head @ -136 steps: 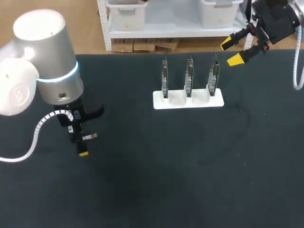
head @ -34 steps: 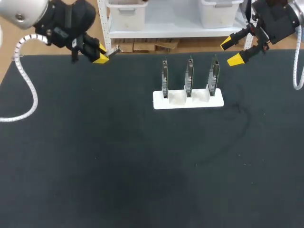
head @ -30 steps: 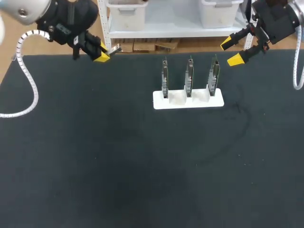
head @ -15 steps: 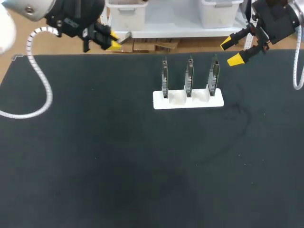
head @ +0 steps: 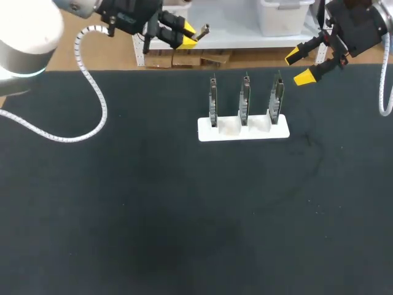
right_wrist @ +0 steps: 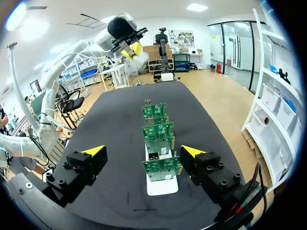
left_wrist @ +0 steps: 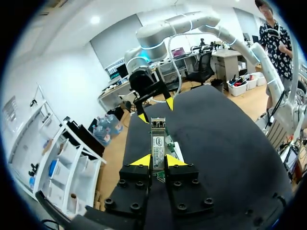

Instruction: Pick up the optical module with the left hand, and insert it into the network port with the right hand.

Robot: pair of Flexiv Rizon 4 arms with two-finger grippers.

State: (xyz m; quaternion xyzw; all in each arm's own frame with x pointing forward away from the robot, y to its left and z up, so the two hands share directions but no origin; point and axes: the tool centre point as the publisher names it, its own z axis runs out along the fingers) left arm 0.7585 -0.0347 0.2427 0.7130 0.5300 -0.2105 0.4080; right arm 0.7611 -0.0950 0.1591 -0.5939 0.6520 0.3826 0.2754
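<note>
optical module (head: pixel 201 28): held by the left jaws, up in the air past the counter's (head: pixel 153 215) far edge, well apart from the boards.

head view: left arm (head: pixel 24 31) enters from the upper left corner. the left jaws are closed on the module, yellow tips (head: pixel 187 31) pinching it from two sides, its metal end sticking out beyond them toward the right. a white stand (head: pixel 242 132) sits on the counter near the far edge with three circuit boards (head: pixel 245 98) upright in a row. the right jaws hang at the upper right, just beyond the rightmost board, tips (head: pixel 296 55) spread wide, holding nothing.

left wrist view: module (left_wrist: pixel 158 143) lies straight along the fingers, clamped between the two yellow tips (left_wrist: pixel 139 160), label side showing, metal end pointing ahead. the right arm (left_wrist: pixel 148 36) is ahead across the counter, its jaws spread.

right wrist view: own jaws gape wide, tips (right_wrist: pixel 93 151) far apart and empty. stand (right_wrist: pixel 160 184) and boards (right_wrist: pixel 160 167) sit ahead, in line with the gap between the fingers, touching neither. a network port (right_wrist: pixel 153 155) shows on the nearest board. the left jaws' tips (right_wrist: pixel 134 48) are visible high beyond the far end of the counter; the module is too small to make out here.
</note>
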